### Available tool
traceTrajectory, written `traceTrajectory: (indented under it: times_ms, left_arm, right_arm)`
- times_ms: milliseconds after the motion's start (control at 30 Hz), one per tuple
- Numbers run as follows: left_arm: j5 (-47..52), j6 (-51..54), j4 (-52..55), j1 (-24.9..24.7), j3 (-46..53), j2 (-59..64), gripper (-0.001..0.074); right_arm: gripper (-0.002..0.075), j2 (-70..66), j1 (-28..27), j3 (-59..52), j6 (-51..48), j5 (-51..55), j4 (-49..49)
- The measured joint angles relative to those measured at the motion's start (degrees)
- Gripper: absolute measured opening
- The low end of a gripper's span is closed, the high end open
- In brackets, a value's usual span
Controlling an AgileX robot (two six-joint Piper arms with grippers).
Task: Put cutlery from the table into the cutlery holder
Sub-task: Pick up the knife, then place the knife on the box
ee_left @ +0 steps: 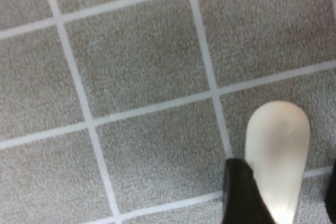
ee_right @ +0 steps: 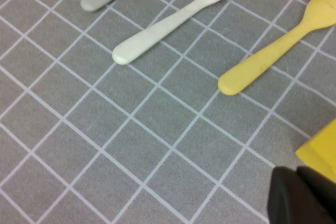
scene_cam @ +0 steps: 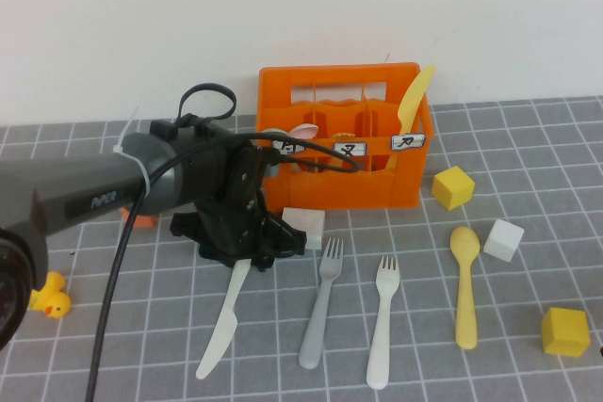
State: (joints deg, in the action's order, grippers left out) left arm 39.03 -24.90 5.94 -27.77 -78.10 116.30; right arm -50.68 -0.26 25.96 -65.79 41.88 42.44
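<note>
1. Left gripper is low over the table, just in front of the cutlery holder's left end, sitting over the handle end of the white knife. Left wrist view shows a dark finger on each side of the rounded white handle tip, jaws spread with a gap to the plastic, so released, not gripping
2. White knife lies flat on the tiles, blade pointing toward the robot and slightly left, handle end hidden under the gripper in the high view
3. Right gripper is out of the high view; only its dark tip shows in the right wrist view, clenched with nothing in it, hovering over the tiles beside a yellow block
4. Grey fork lies flat just right of the knife, tines toward the holder
5. White fork lies next to it, parallel, tines toward the holder
6. Yellow spoon lies further right, bowl toward the holder, well apart from the forks
7. Cutlery holder stands upright at the back of the table, labels facing the robot. A yellow knife-like piece leans out of its right compartment
8. Loose items: white cube touching the holder's front, yellow cube right of the holder, another white cube beside the spoon bowl, yellow cube at far right, yellow duck at far left
</note>
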Motion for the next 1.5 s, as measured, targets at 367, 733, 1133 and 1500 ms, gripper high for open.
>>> traceTrajectory:
  times_ms: [367,733,1133,1500]
  left_arm:
    - [1.2,1.7,0.9,-0.2,-0.8,1.2,0.0174]
    - [1.8,1.5,4.8,-0.2,-0.4,-0.2,0.0174]
    - [3.7,-4.4,13.7,-0.1,0.2,-9.6,0.0174]
    - [1.8,-6.3,14.5,-0.1,0.4,-21.2,0.0174]
  right_arm:
    - [-0.0003,0.0,0.0,0.0,0.0,0.0,0.1]
    - [-0.0003,0.0,0.0,0.0,0.0,0.0,0.1]
    - [-0.0003,0.0,0.0,0.0,0.0,0.0,0.1]
    - [-0.0003,0.0,0.0,0.0,0.0,0.0,0.1]
